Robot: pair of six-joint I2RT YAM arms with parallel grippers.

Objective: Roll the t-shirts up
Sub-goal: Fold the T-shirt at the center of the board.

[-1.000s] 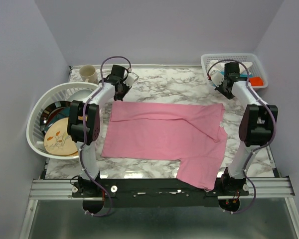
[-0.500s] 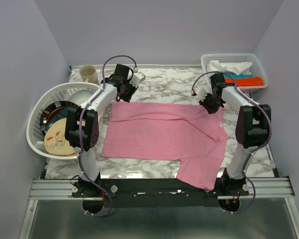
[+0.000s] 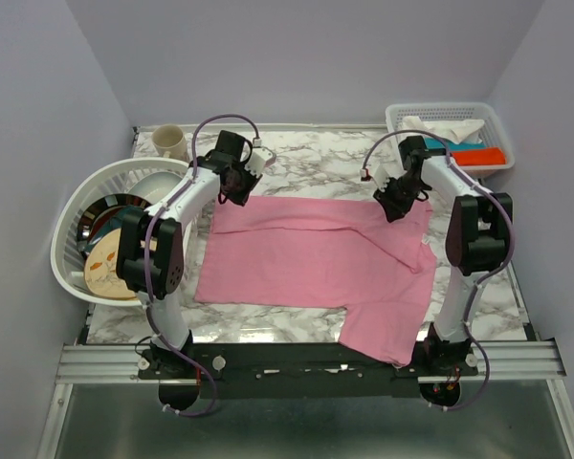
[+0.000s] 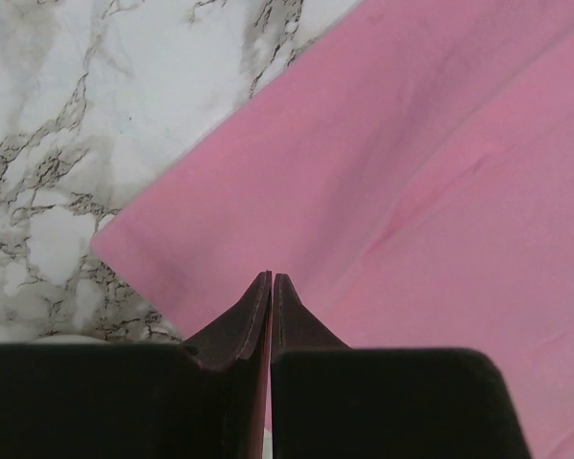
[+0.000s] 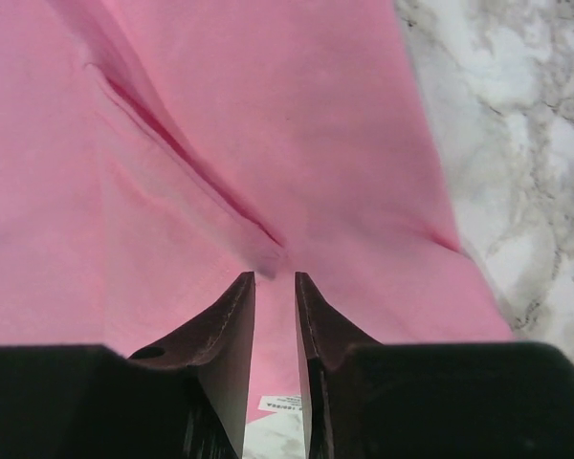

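Two pincers at the shirt's far edge, neither gripping.
Nearest, a flap of the pink shirt (image 3: 316,258) reaches the near edge of the table (image 3: 316,161) on the right. The rest lies flat across the middle, with a diagonal crease running toward the right side. At the far edge, the left pincer (image 4: 271,277) hangs just inside the far-left corner, jaws pressed almost together and holding nothing. The right pincer (image 5: 275,277) hangs over a fold near the far-right corner, jaws a slit apart and also empty. To start the roll well, I judge both should spread wider and drop onto the hem at matching spots. They should pinch it firmly (thin cloth slips and bunches), then turn it toward the near side at an even pace. The right-hand crease could skew the roll.
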